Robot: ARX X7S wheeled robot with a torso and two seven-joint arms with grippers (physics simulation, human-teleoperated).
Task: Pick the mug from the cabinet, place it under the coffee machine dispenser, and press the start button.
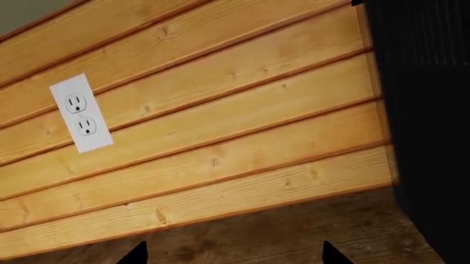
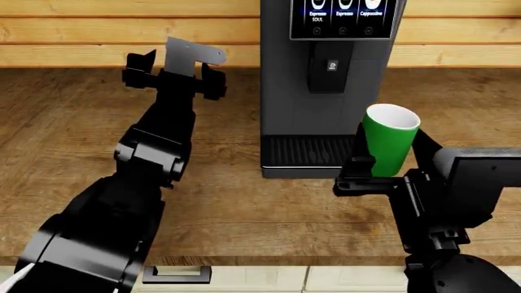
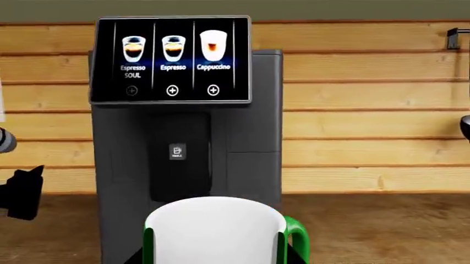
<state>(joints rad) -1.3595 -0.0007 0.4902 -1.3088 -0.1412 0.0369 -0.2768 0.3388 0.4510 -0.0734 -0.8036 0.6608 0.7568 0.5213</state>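
Above the worktop [image 2: 236, 207], right of the drip tray, we see the right gripper [image 2: 382, 162] clamping the upright mug [image 2: 389, 143], short of the dispenser [image 2: 330, 68]. Left gripper [image 2: 173, 76] spread wide, holding nothing, near the wall.

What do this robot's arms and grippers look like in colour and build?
Both arms are glossy black with chunky, rounded segments. The left arm shows grey highlights at a joint block, and a flat light-grey plate sits at the left gripper. The right gripper has blocky black fingers. No cables or markings are visible.
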